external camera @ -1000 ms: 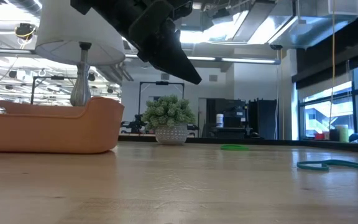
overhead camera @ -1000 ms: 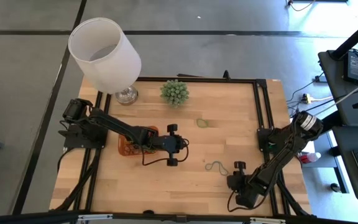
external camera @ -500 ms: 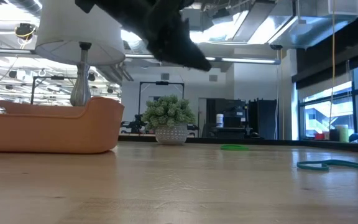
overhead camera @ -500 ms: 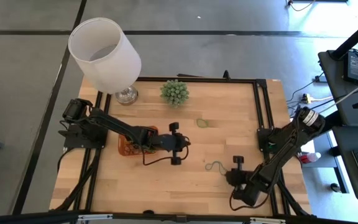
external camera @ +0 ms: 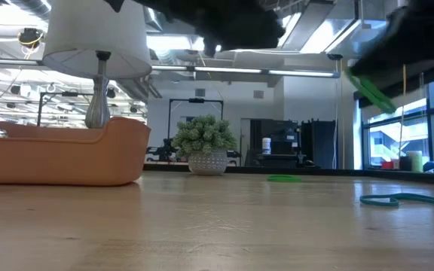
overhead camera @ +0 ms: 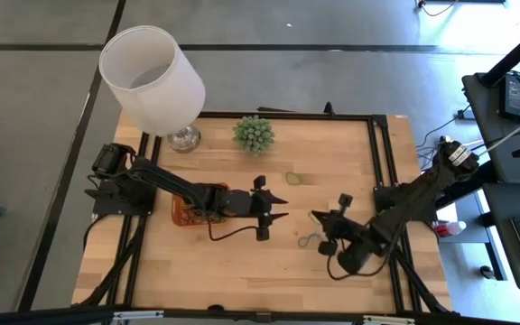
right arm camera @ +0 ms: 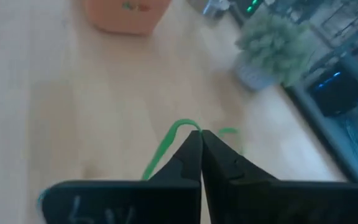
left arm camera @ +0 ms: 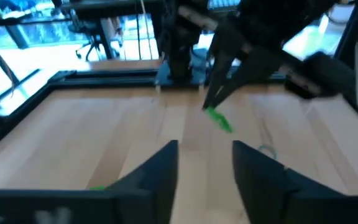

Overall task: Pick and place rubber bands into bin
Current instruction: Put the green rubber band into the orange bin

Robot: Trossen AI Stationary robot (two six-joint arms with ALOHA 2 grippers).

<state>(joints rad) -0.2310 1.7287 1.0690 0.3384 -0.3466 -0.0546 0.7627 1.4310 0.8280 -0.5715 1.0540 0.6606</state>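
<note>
A green rubber band (right arm camera: 166,146) hangs pinched between the closed fingertips of the right gripper (overhead camera: 315,218), lifted clear of the wooden surface (overhead camera: 242,262); in the left wrist view it dangles from the tips as a short green strip. Just below and beside that gripper, a dark teal-green rubber band (overhead camera: 310,242) lies flat on the surface, and a second green band (overhead camera: 293,179) lies a little farther off, toward the spiky plant (overhead camera: 254,134). The left gripper (overhead camera: 280,207) faces the right one across a small gap, its fingers spread and holding nothing. Directly behind the left gripper, under its arm, sits the orange bin (overhead camera: 188,213), with the white lamp (overhead camera: 152,81) beyond it.
</note>
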